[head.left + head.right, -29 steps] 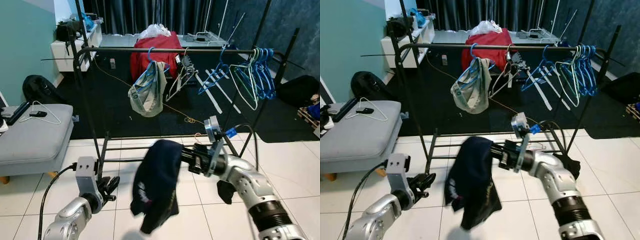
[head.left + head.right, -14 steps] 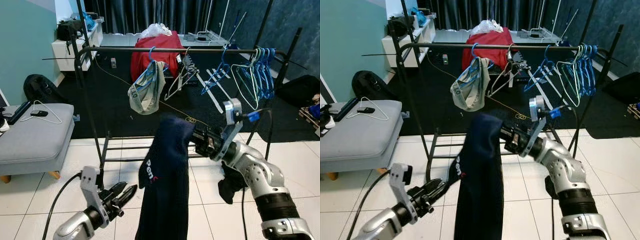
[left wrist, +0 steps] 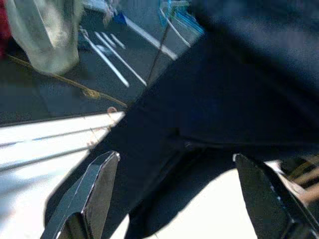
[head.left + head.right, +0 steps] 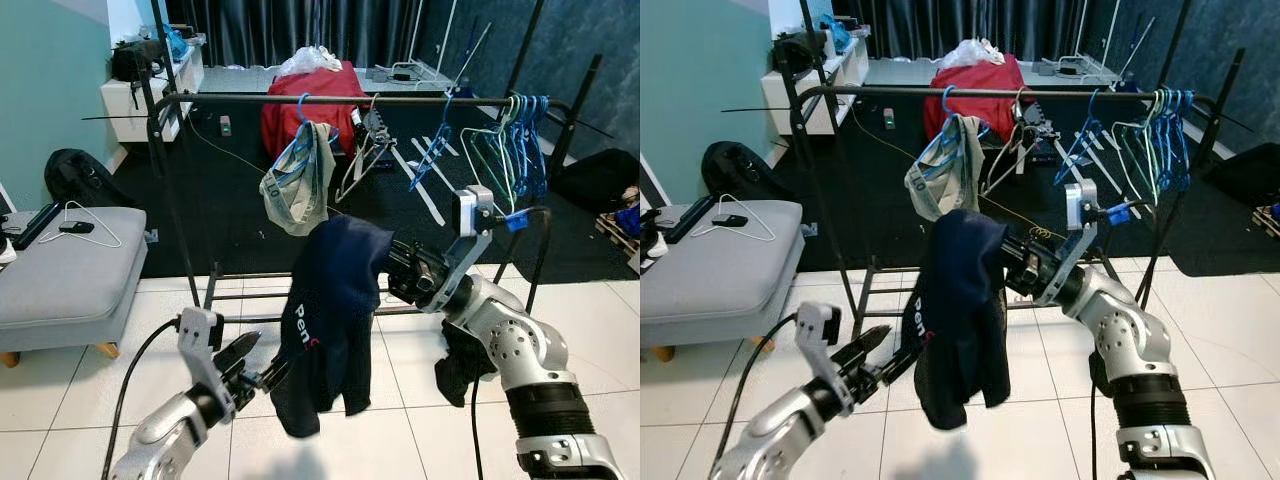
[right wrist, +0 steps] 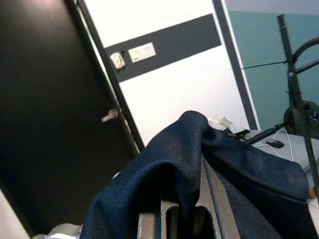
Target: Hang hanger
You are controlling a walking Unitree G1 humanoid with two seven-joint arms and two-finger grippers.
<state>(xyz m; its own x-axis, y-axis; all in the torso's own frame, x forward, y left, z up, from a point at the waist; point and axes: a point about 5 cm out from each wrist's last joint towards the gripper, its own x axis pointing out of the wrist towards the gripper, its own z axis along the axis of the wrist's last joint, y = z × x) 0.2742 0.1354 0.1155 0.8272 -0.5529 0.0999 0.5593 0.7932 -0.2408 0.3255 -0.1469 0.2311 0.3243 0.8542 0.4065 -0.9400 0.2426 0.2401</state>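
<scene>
Here, right gripper (image 4: 392, 272), fingers clamped inside draped navy garment (image 4: 330, 300), and left gripper (image 4: 262, 376), fingers apart near its hem; cloth may slip off before reaching rail (image 4: 350, 100).

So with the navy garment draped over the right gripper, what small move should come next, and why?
Probably raise the right gripper toward the rack rail: the navy garment hangs well below it, and the open left gripper at its lower edge grips nothing.
</scene>
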